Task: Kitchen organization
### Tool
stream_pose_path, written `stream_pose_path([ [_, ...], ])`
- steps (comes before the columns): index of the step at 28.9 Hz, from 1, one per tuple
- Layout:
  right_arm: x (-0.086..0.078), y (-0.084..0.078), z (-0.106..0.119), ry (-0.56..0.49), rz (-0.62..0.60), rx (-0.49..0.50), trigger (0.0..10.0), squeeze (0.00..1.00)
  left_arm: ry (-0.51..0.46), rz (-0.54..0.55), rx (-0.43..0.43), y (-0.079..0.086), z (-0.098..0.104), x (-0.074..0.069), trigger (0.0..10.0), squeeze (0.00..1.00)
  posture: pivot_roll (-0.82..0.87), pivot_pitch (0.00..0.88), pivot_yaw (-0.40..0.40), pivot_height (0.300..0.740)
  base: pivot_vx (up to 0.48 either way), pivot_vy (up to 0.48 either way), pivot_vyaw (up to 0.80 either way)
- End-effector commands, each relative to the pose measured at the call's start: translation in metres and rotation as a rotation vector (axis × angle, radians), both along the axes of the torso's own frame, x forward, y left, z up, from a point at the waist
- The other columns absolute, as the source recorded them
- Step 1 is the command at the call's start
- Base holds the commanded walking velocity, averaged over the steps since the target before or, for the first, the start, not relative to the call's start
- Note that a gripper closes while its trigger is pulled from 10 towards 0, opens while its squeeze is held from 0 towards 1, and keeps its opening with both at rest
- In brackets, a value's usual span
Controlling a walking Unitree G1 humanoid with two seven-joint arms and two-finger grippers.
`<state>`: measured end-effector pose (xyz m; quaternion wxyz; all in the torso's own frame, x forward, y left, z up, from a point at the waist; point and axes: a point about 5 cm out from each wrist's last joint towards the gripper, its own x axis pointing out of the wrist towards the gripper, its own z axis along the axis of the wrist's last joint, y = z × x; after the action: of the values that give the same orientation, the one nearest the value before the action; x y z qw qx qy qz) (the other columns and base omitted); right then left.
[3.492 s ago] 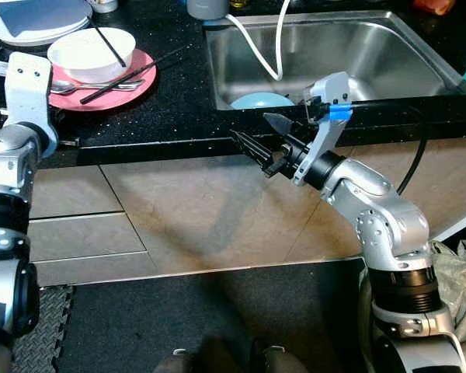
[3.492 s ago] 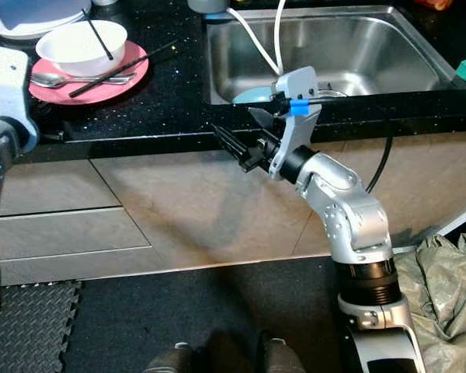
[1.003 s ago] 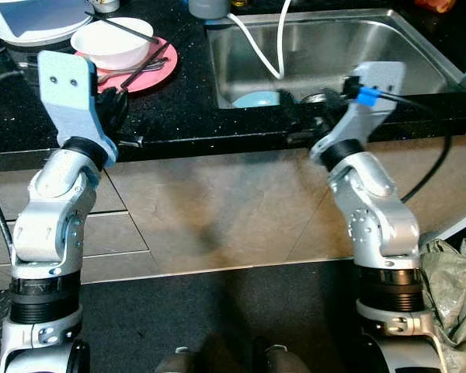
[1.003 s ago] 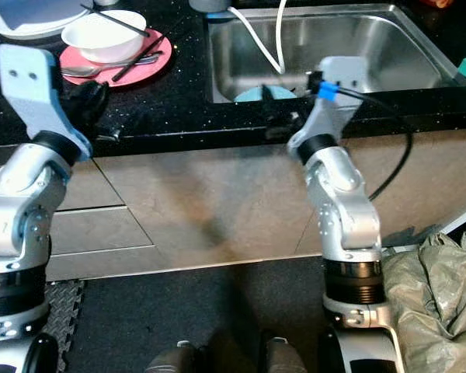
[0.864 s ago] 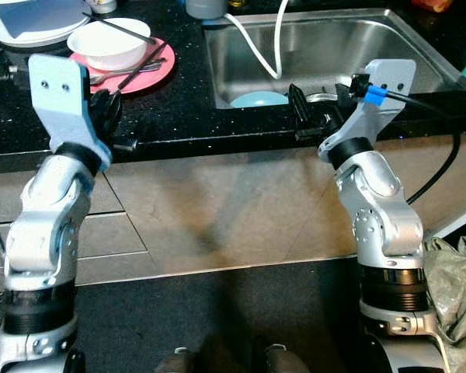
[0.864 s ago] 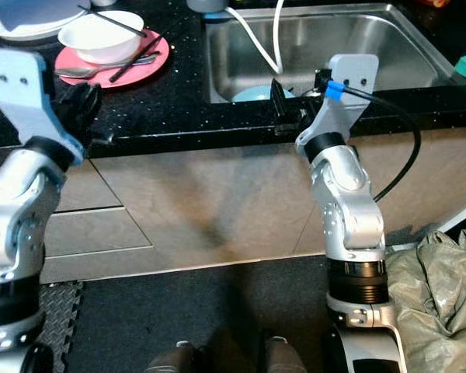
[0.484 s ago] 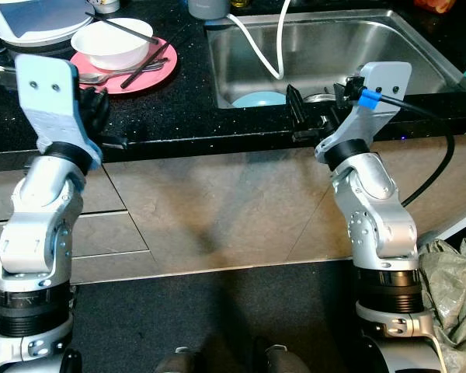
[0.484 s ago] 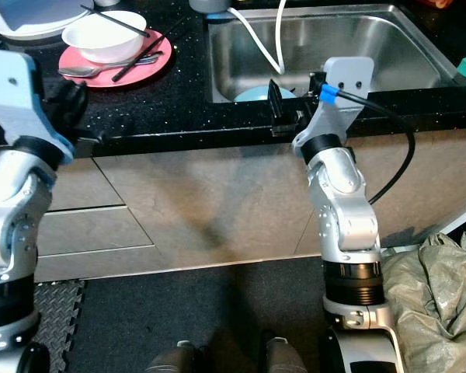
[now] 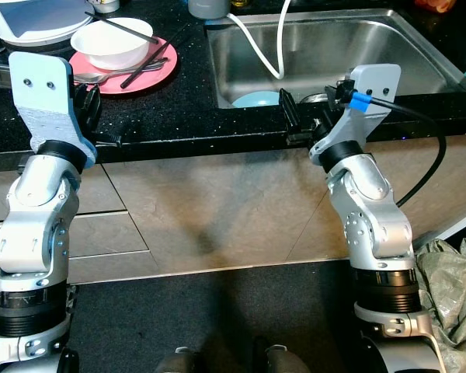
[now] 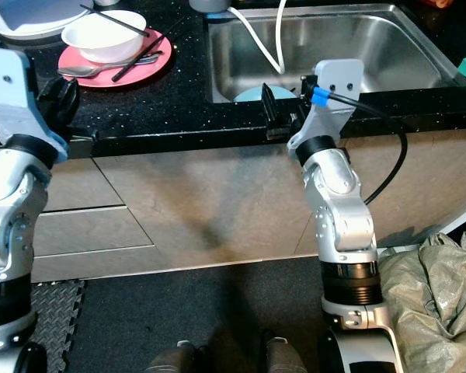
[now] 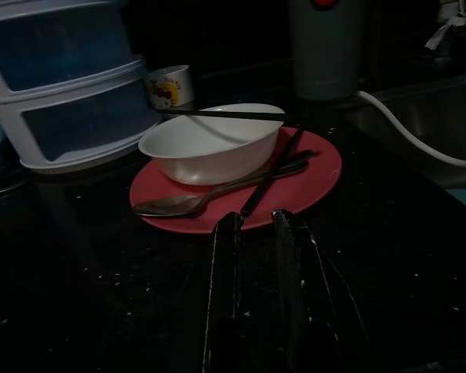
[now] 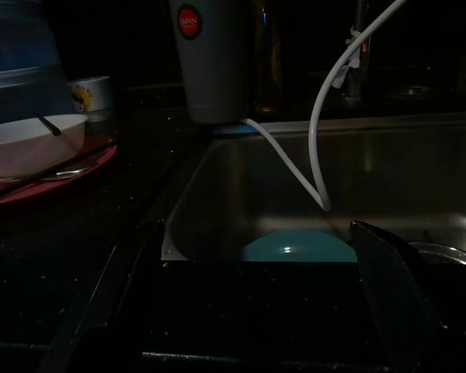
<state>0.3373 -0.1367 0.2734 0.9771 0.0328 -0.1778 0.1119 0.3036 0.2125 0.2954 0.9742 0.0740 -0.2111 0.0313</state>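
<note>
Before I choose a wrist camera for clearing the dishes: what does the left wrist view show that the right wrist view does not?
Left wrist view's extras: the left claw, fingers slightly apart, and the spoon with its bowl end resting on the plate.
Right wrist view's extras: the right claw, wide open, the sink basin and the teal dish in it.
Shared: white bowl, red plate, grey tumbler, white hose.

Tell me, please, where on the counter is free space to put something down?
The black counter is bare between the red plate and the sink, up to the front edge. It is crowded at the far left: the white bowl, chopsticks and spoon cover the plate.
</note>
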Motion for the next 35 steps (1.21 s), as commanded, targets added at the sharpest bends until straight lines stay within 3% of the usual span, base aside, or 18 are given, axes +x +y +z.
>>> stream_pose_path([
  [1,-0.0008,0.0019,-0.0042,0.016,0.011,0.000,10.0,0.00,0.017,-0.008,0.015,0.0002,-0.0038,-0.0019,10.0,0.00,0.03,0.185,0.027,0.740,0.000,0.000,0.00],
  [35,0.0002,-0.0002,-0.0033,0.016,0.005,0.015,10.0,0.00,0.008,-0.082,0.062,-0.0078,-0.0028,-0.0046,10.0,0.00,0.03,0.189,0.026,0.740,0.374,0.000,0.00],
])
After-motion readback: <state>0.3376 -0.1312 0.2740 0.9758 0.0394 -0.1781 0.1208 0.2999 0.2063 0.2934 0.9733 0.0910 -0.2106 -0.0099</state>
